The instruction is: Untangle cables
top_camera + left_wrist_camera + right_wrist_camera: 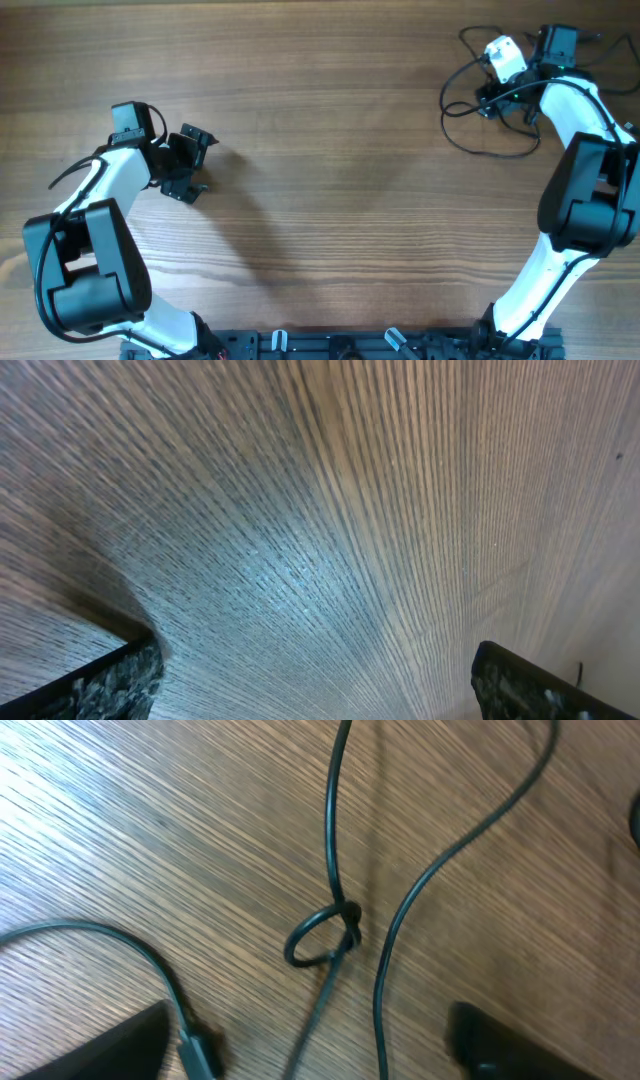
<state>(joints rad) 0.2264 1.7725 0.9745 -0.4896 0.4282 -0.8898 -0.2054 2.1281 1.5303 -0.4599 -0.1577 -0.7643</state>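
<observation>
Left gripper [315, 685] is spread as wide as it goes. There's nothing between the fingers, just bare table [350, 510], and it isn't touching anything. From overhead it sits on the left side, well away from the action.

Right gripper [310, 1050] is also wide open and isn't pinching anything. It hovers right over the cables [331, 840], which lie on the wood at the far right corner of the table. Two strands run through the gap between its fingers. A third curves in from the left and ends in a plug [200, 1055] just beside the left finger. Can't tell if they actually touch.

One strand has a small knot [348, 928] in it, a tight little loop sitting about midway between the fingers and a bit ahead of them. That strand runs pretty much straight away from the gripper, top to bottom in the wrist view. The one just right of it runs the same general way but snakes off toward the upper right. Overhead, the bunch also throws a big slack loop out toward the table's middle.
</observation>
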